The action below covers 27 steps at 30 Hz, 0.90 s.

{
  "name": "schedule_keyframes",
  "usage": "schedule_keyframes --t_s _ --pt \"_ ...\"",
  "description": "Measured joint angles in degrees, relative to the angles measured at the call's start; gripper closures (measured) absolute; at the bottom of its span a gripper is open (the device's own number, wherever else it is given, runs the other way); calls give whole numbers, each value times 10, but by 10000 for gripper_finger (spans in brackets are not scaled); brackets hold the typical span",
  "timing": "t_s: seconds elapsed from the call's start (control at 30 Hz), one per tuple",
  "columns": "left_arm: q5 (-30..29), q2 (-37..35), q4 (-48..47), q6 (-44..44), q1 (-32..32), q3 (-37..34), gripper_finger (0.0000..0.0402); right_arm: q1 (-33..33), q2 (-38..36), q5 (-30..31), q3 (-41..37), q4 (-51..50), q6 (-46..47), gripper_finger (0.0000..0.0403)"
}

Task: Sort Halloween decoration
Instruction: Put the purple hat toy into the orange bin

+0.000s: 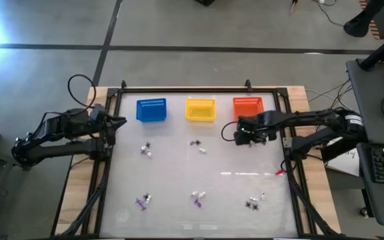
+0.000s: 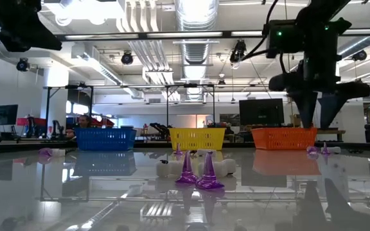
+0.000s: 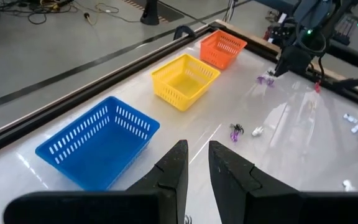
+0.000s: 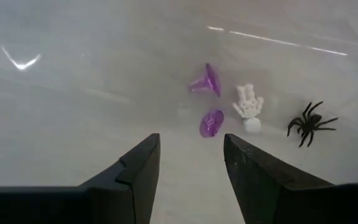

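We read the Halloween decoration as many tiny trinkets lying loose in small mixed clusters across the pale table, none of them yet in a basket as far as we can see. In the right wrist view one cluster sits just ahead of the fingers: two purple witch hats, one upright and one tipped over, a white skeleton hand beside them, and a black spider a little farther off.

The right gripper hangs over this cluster with its jaws partly open and nothing between them, lined up on the tipped hat; we judge it is about to take one piece. The skeleton hand lies close enough to the hats that we could catch it along with one.

The left gripper waits at the table's left edge, near the blue basket, its fingers set close together with only a narrow gap and nothing in them.

Along the far edge stand the blue, the yellow basket and the orange-red basket in a row, apart from each other, open side up, presumably one per colour or kind. The orange-red one is nearest the right gripper, so we see no obstacle on that short path.
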Motion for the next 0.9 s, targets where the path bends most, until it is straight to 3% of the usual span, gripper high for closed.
schedule_keyframes --t_s 0.9 --pt "1 -16 -16 0 0 0 355 17 121 27 0 21 29 254"
